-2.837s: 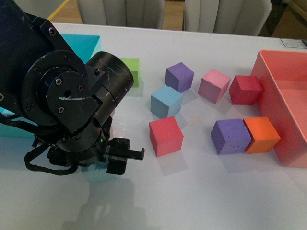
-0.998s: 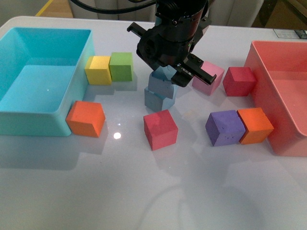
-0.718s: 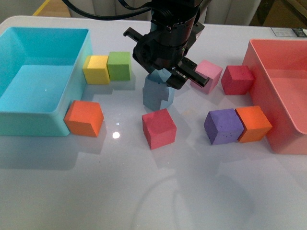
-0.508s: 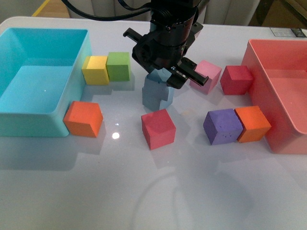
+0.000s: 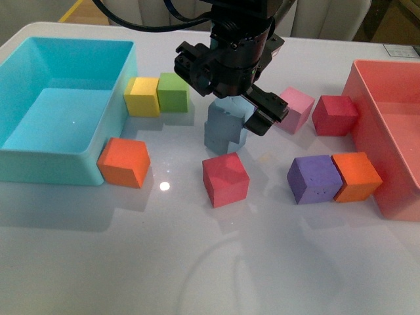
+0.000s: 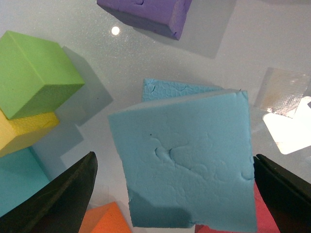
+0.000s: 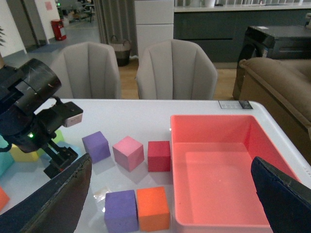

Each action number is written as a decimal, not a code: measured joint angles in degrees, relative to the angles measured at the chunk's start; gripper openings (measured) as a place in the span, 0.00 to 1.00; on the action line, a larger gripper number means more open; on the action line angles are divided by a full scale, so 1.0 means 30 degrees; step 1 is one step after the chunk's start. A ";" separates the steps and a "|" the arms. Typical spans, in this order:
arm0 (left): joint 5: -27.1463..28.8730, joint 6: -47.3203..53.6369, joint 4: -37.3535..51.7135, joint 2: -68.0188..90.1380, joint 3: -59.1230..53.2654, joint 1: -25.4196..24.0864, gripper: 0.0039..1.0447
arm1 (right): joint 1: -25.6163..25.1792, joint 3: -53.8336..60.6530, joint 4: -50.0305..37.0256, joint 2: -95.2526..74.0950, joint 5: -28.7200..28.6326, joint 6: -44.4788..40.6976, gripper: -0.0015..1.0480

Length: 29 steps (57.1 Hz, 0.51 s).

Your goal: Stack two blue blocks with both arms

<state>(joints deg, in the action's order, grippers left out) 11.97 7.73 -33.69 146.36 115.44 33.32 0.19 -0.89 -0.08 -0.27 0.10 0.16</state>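
Now that the upper blue block [image 6: 184, 165] rests flat on the lower blue block [image 5: 220, 139], the stack stands just behind the red block [image 5: 225, 179], slightly twisted. The left gripper [image 5: 230, 90] hovers over it, fingers [image 6: 63, 194] spread clear of both sides, gripping nothing. Placement appears complete; only withdrawal remains. The right gripper [image 7: 170, 194], raised well away from the red block, is spread wide and empty.
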 joint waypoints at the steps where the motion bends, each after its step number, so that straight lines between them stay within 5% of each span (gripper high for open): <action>1: -0.0007 0.0007 0.0058 -0.0087 -0.0131 -0.0007 0.92 | 0.0000 0.0000 0.0000 0.0000 0.0000 0.0000 0.91; 29: -0.1661 -0.0612 0.3293 -0.8116 -0.7628 -0.0714 0.92 | 0.0000 0.0000 0.0000 0.0000 0.0000 0.0000 0.91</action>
<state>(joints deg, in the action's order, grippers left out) 6.98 5.89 -23.81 122.02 92.55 31.18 0.19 -0.89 -0.08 -0.27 0.10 0.16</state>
